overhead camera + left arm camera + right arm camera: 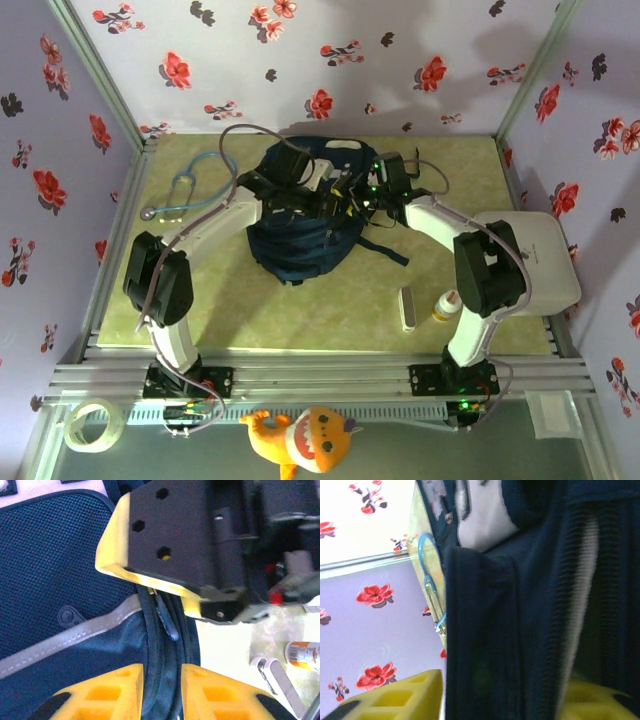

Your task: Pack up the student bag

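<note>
The student bag, dark navy with grey trim, lies in the middle of the table with both arms bent over its far end. In the left wrist view my left gripper is partly open around the bag's zipper ridge, which fills the narrow gap between its yellow fingers. A dark zipper pull hangs just beyond them, under the black and yellow finger of my right gripper. In the right wrist view my right gripper is closing on a thick fold of the bag's fabric, which lies between its fingers.
A blue stethoscope lies at the back left. At the right stands a white rounded case. A small bottle and a white stick-shaped item lie at the front right. A tape roll and a plush toy sit below the table edge.
</note>
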{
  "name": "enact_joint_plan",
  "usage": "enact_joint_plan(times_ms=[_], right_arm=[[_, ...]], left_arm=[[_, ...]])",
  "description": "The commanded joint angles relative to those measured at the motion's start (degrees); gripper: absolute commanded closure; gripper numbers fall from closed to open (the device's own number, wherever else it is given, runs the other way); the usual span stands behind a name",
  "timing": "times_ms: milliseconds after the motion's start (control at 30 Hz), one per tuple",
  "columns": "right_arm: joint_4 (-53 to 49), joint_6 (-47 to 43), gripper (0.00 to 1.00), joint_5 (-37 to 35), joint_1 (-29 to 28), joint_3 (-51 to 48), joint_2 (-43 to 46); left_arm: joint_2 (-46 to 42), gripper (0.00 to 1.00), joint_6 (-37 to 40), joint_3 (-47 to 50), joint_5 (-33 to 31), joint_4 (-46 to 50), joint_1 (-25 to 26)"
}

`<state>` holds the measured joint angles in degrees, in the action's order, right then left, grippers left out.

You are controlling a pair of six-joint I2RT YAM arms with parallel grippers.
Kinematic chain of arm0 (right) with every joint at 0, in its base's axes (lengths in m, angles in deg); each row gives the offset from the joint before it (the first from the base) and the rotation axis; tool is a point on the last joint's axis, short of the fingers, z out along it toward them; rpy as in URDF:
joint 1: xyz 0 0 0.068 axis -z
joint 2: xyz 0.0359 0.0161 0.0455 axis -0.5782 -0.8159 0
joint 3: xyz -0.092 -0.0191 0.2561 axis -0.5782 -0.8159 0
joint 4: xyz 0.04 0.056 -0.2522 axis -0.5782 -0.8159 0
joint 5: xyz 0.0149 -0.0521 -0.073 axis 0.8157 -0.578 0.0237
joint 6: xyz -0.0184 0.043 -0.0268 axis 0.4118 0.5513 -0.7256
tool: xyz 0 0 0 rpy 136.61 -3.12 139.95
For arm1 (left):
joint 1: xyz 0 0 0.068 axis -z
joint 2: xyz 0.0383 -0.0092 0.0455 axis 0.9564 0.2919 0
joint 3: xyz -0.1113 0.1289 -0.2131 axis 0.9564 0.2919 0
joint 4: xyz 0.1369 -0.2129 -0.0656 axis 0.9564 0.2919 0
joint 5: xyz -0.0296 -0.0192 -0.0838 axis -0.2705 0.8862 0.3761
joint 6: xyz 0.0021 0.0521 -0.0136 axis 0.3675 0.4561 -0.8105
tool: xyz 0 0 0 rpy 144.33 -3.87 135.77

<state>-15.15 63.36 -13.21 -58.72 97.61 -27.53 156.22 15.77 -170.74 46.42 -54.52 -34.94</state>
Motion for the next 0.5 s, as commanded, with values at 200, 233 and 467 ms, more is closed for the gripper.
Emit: enact_joint_plan(times_ms=[200,233,467], right_arm=[[2.4,-2.2,0.79,0.8,-0.6,1.0,0.8],[3.5,-1.9,0.79,0.8,-0.6,0.6,1.1],[5.1,-1.0,0.82,1.3,-0.6,0.1,1.9]], left_arm=[[-11.3,0.59,-7.3,9.7,-5.5,0.4,1.4],[-12.4,0.58,-8.4,11.0,-6.8,0.4,1.8],[-16.3,0.51,-19.3,20.5,-8.6,-6.2,8.0]])
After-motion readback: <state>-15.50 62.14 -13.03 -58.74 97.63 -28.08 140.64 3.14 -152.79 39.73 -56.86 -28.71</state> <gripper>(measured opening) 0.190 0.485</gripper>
